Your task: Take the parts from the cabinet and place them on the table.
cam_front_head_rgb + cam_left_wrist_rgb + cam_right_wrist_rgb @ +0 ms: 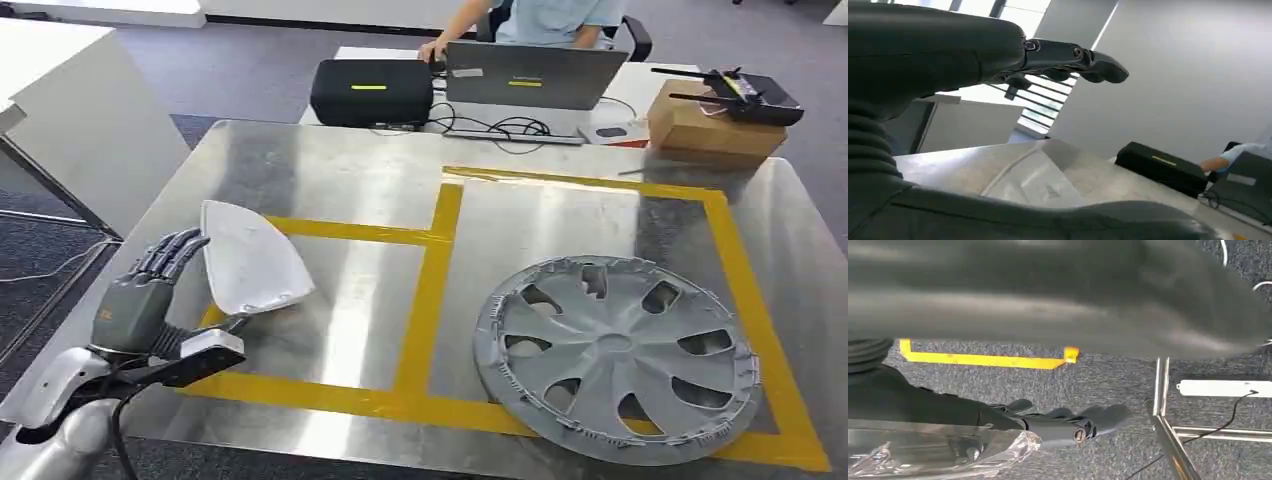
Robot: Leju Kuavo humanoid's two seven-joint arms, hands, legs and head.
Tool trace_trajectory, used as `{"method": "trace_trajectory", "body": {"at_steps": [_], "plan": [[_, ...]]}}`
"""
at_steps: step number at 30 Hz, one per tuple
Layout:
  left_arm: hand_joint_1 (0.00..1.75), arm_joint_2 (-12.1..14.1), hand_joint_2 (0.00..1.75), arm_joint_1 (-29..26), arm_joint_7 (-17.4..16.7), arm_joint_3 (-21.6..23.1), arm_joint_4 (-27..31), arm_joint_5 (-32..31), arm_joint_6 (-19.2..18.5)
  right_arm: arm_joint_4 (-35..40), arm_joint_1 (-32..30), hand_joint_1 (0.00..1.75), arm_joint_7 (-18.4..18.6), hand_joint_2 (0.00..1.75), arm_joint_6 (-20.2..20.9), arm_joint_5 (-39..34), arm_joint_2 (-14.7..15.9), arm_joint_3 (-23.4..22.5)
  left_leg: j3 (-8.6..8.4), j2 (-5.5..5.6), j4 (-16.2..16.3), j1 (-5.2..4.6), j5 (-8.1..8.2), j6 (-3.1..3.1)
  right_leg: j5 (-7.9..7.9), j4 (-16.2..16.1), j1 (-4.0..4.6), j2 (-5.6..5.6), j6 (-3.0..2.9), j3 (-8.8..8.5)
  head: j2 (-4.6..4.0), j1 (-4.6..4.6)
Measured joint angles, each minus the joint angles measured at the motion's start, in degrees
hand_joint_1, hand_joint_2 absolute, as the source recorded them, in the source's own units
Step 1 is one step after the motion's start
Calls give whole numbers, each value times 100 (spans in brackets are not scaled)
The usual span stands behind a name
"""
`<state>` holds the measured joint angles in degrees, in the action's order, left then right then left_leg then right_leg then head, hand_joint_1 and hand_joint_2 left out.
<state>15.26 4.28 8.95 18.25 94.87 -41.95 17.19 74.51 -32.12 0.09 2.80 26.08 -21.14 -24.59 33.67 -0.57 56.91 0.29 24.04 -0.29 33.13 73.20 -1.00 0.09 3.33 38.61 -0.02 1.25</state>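
A white, shield-shaped shell part [250,262] lies on the metal table [330,170], across the far-left corner of the left square of yellow tape. My left hand [150,290] is at its left edge, fingers stretched out along the part and spread. In the left wrist view the part [1035,180] lies on the tabletop between my thumb and the raised fingers [1073,57], which do not close on it. A grey wheel cover [615,355] lies flat in the right taped square. My right hand [1048,425] hangs over the carpet with its fingers straight, next to crinkled clear film [943,452].
At the table's far side stand a black case [370,92], a laptop [535,75], cables, and a cardboard box [705,130] with a controller on top. A person sits behind the laptop. A white desk [60,110] stands to the left. A metal frame [1168,440] stands by my right hand.
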Motion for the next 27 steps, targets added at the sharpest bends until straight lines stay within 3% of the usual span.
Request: {"method": "trace_trajectory", "body": {"at_steps": [2,3,7,8,9,11,13,14,15,16,17,18,19,22,23,24,25,27], "plan": [[0,39,0,-199,177,-148,174,224,195,130,-86,0,121,0,91,-127,0,28,-2,36,3,0,-18,-27,-448,-1076,13,29,-61,-600,0,0],[0,66,0,-284,235,-228,237,336,233,197,-125,0,155,0,149,-180,0,33,13,41,10,-17,-33,-59,-403,-1432,19,102,-70,-771,0,-2],[0,105,0,-651,681,-613,348,1057,274,497,-254,0,168,0,635,-177,33,24,47,65,-61,-23,-174,-182,-556,-1444,53,59,-186,-735,0,-4],[0,105,0,-737,800,-715,348,1206,274,525,-262,0,62,0,836,-60,50,0,87,65,-51,-20,-152,-212,-625,-1487,14,32,-227,-705,0,-6],[0,98,0,-797,870,-805,348,1337,272,534,-237,0,-69,0,1057,88,59,-85,163,64,67,-21,52,-243,-667,-1500,14,-8,-273,-660,0,-24],[0,68,0,-897,943,-957,348,1730,291,534,-179,0,-227,0,1399,281,59,-294,490,64,874,-17,594,-288,-719,-1506,23,-75,-303,-581,0,-28],[0,0,0,-1036,980,-1131,328,1994,371,534,-185,0,-260,0,1480,376,57,-411,749,64,1631,-18,901,-293,-728,-1504,51,-169,-312,-550,0,-28],[0,-35,0,-1096,1017,-1226,311,2072,397,534,-196,0,-263,0,1493,399,57,-446,738,64,1667,-23,867,-281,-729,-1504,62,-219,-312,-540,0,-26],[0,-55,0,-1143,1030,-1312,291,2123,436,534,-217,0,-260,0,1489,400,57,-476,593,62,1444,-33,702,-252,-731,-1504,80,-276,-313,-529,0,-33],[0,-87,0,-1181,1028,-1396,272,2153,501,536,-250,0,-245,0,1467,376,57,-485,347,45,997,-53,459,-203,-735,-1517,95,-328,-316,-527,0,-24],[0,-127,0,-1205,1028,-1481,250,2197,563,553,-290,0,-219,0,1438,345,57,-485,45,-41,456,-91,201,-129,-734,-1519,112,-370,-316,-538,0,-31],[0,-164,0,-1223,1019,-1607,208,2232,670,571,-324,0,-166,0,1401,294,46,-483,-169,-362,29,-176,87,-1,-734,-1532,107,-402,-316,-541,0,-24],[0,-221,0,-1226,997,-1734,134,2265,766,571,-345,0,-122,0,1364,244,28,-481,-209,-472,-68,-222,92,29,-751,-1501,156,-424,-295,-526,0,-22],[0,-459,0,-1315,978,-2182,-186,2499,904,628,-397,0,22,0,1224,111,26,-459,-162,-281,-110,-219,57,51,-789,-1537,143,-572,-234,-516,0,-26],[0,-560,0,-1327,1000,-2324,-293,2571,901,669,-417,0,52,0,1193,71,26,-430,-224,-198,-300,-136,40,75,-729,-1514,153,-529,-200,-479,0,-24],[0,-657,0,-1336,1015,-2434,-378,2615,899,695,-419,0,63,0,1174,47,26,-417,-207,-139,-304,-113,-2,71,-591,-1440,141,-284,-169,-429,0,-11],[0,-722,0,-1334,1019,-2534,-459,2637,899,717,-424,0,72,0,1152,37,26,-402,-175,-91,-305,-87,-36,99,-342,-1173,138,-128,-150,-371,0,-11],[0,-844,0,-1336,1022,-2641,-574,2632,901,722,-441,0,102,0,1143,17,24,-378,-103,47,-303,-64,-101,89,155,-290,132,-35,-116,-112,0,-13]]}}
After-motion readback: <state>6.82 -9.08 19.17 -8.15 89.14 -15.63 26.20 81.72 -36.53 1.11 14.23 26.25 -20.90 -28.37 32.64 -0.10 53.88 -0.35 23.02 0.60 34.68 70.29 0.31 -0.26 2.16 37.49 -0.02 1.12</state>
